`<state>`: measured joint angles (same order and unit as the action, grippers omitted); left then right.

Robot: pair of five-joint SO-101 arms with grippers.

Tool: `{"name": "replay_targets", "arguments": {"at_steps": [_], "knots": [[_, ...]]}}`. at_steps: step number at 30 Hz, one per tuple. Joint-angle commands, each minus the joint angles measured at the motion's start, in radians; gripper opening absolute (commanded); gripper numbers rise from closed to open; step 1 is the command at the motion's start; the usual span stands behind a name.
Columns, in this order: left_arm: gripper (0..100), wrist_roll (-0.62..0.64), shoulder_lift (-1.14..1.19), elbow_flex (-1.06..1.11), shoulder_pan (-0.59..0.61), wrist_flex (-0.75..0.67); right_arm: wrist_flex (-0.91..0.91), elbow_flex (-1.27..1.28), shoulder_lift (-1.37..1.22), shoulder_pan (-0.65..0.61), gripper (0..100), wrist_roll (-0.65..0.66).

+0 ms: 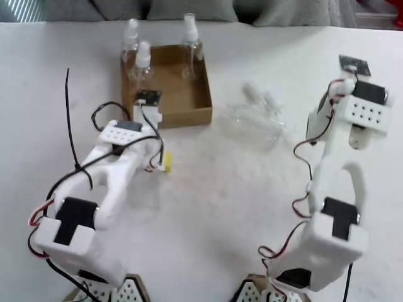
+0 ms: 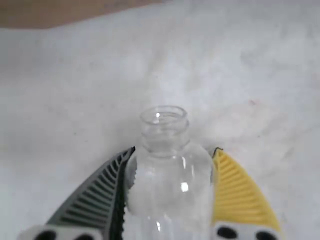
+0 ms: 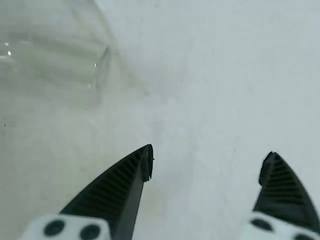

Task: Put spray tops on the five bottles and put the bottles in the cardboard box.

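Observation:
My left gripper [image 2: 172, 152] is shut on a clear bottle [image 2: 167, 180] with an open neck and no spray top, clamped between the black and yellow fingers. From above, this gripper [image 1: 160, 165] sits just in front of the cardboard box [image 1: 208, 94], whose brown wall [image 2: 50, 12] lies beyond the bottle. Three upright bottles with spray tops [image 1: 143, 60] [image 1: 131, 38] [image 1: 191, 44] stand in or at the far part of the box. My right gripper [image 3: 207, 157] is open above bare table, nothing between its black fingers.
A clear plastic container [image 1: 255, 123] lies right of the box with pale clear parts at its far side; its edge [image 3: 100, 65] is near the right gripper. A black cable [image 1: 70, 126] rises beside the left arm. The table is white.

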<state>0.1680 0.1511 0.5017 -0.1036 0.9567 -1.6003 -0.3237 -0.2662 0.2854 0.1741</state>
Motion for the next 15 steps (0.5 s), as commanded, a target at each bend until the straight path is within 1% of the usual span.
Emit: {"name": "replay_targets", "arguments": {"at_steps": [1, 6, 15], "knots": [[12, -0.002, -0.041, 0.000, 0.019, -0.029, -0.012, -0.241, -0.110, -0.015, 29.2, 0.009], [12, -0.002, -0.041, 0.000, 0.019, -0.031, -0.012, -0.477, -0.286, -0.047, 29.1, 0.009], [12, -0.002, -0.041, 0.000, 0.018, -0.031, -0.010, -0.885, -0.591, -0.183, 29.0, 0.009]]}}
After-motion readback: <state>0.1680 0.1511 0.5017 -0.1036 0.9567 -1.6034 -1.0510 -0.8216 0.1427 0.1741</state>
